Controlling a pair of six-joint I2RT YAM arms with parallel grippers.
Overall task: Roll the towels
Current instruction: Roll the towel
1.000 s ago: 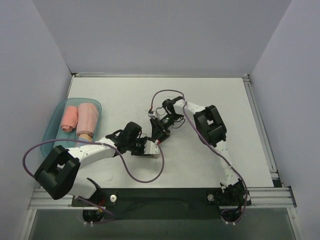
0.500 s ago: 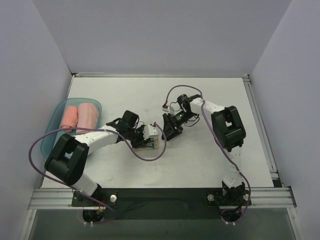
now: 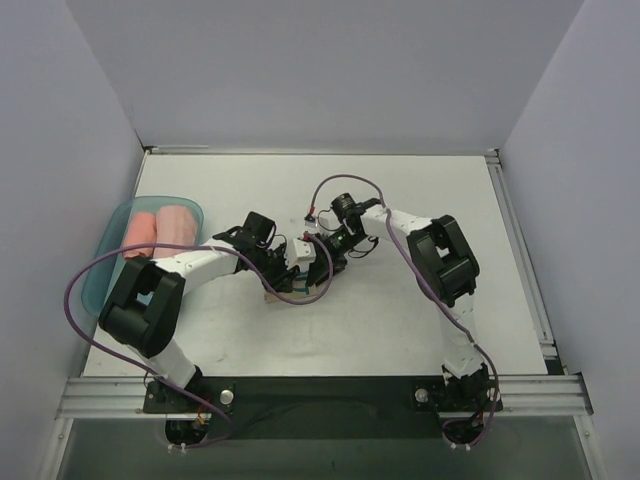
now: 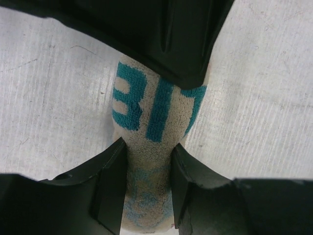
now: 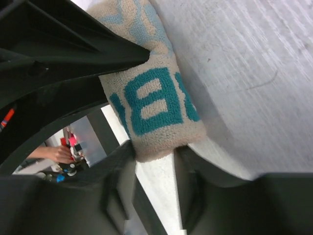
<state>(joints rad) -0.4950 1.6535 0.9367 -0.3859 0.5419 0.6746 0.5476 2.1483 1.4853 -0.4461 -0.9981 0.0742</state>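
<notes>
Lettered towel (image 4: 151,122) is almost all hidden in the top view, buried under both wrists at mid table (image 3: 420,320), so its direction cannot be read from there. The wrist views show it rolled into a tight tube lying flat on the table. In the left wrist view its long axis runs straight away from the left gripper (image 4: 149,183), up the frame. The near end shows just above the bottom edge and the far end is covered by a dark finger of the right gripper (image 3: 322,258). Only a few teal block letters show. The paler blue marks lower down are too blurred to read. The left fingers (image 4: 110,188) are narrow, pressed on both sides of the roll, and the cloth is waisted between them. In the right wrist view the roll slants from the lower middle to the upper left. Its middle goes under a black finger of the left gripper. The right fingers (image 5: 120,176) are also narrow and bracket the roll's cut end, with both tips against the cloth as far as shows. So the tube spans from one gripper to the other. Off at the left edge, the teal tray (image 3: 100,272) holds a salmon-pink roll (image 3: 140,236) and a paler roll (image 3: 177,228) side by side, long axes running near to far. Their patterns are too small to tell.
</notes>
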